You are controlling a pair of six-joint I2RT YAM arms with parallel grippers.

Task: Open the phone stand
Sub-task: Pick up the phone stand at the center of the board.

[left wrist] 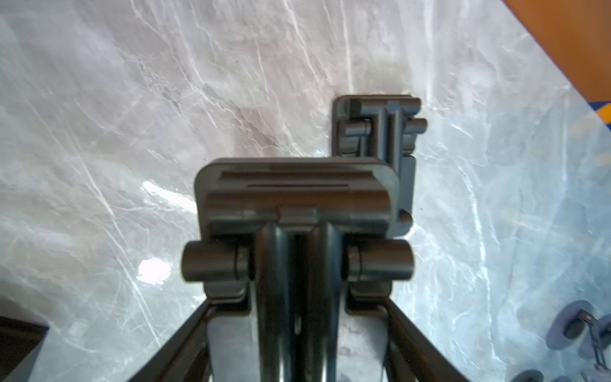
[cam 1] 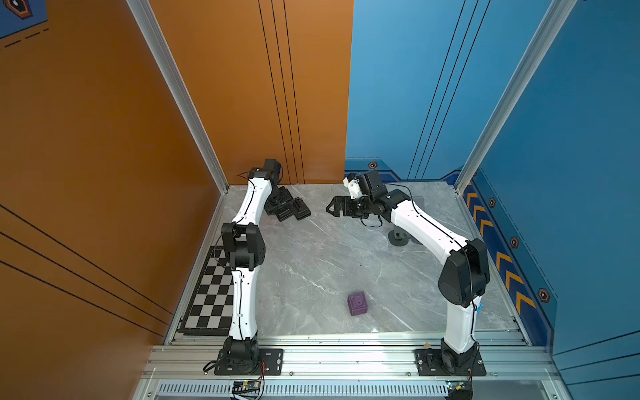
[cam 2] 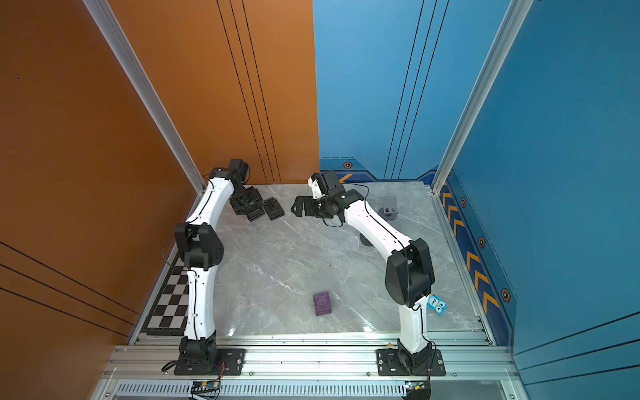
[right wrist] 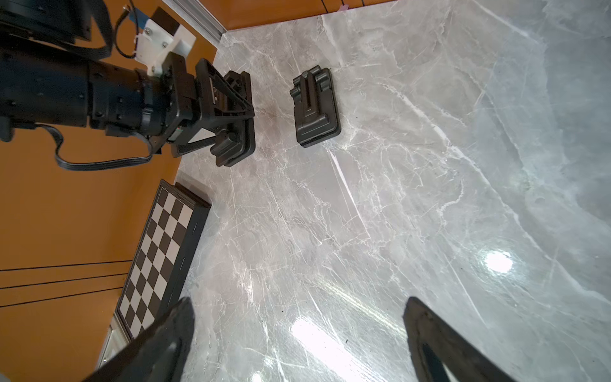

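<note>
Plainly, we see the jaws of the left gripper [left wrist: 301,304] clamped wide around a folded black phone stand [left wrist: 297,191] at the far left of the counter [cam 1: 329,263]. The jaws of the right gripper [cam 1: 330,207] gape empty, near a second stand [cam 1: 302,209].

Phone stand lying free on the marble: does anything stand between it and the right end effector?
Nothing visible does: only bare table shows between the open right end effector and the free phone stand.
</note>
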